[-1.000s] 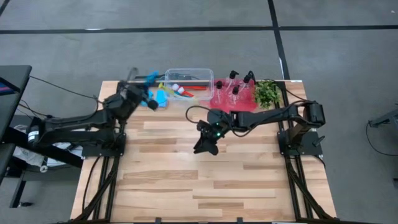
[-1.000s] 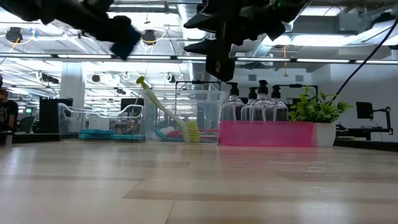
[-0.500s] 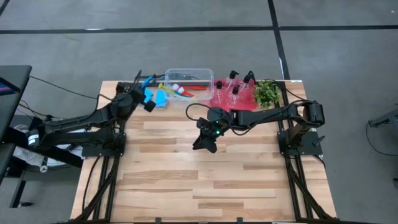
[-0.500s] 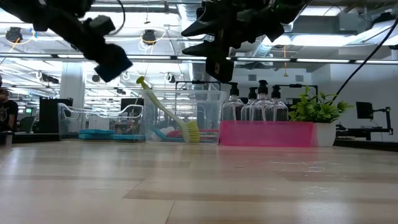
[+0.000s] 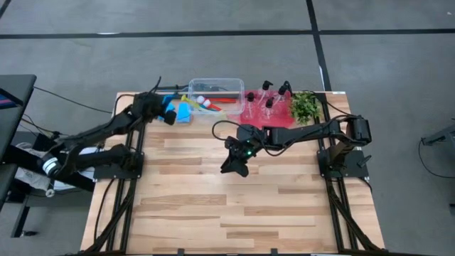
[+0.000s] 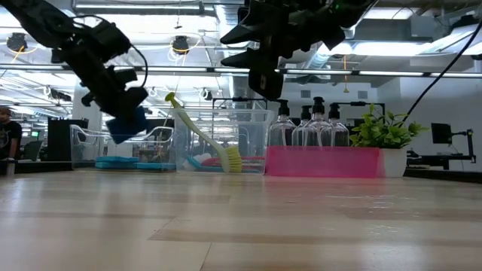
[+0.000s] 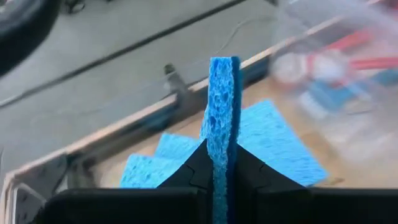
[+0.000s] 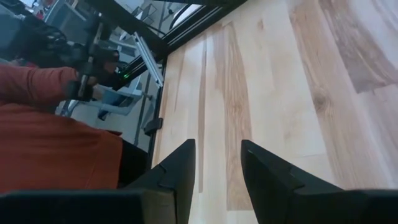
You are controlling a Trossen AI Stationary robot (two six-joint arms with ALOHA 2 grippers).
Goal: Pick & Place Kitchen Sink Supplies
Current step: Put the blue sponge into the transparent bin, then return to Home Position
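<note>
The left gripper [image 7: 219, 165] has its two dark fingers closed tight on a blue sponge [image 7: 221, 112], pinching it edge-on so the slab stands upright between them. It hangs above the table's far left corner, over two more sponges [image 7: 273, 146] lying flat on the wood just beside the clear tub [image 5: 216, 91]. The held sponge is bright blue, thick and coarsely pored, and squeezed thin at the grip. To place it well, I judge the arm should come down close to the spot it is meant for before the fingers part, so the springy slab does not bounce or land on edge. The right gripper [image 8: 217, 163] hovers over the middle of the table with its fingers a little apart and nothing between them. Behind it, four pump bottles [image 6: 307, 128] stand in the red tray [image 6: 324, 162], with a small plant [image 5: 306, 105] at the tray's right. A yellow-green brush [image 6: 199, 135] leans out of the tub, and red and blue brushes [image 5: 213, 102] lie inside it.
</note>
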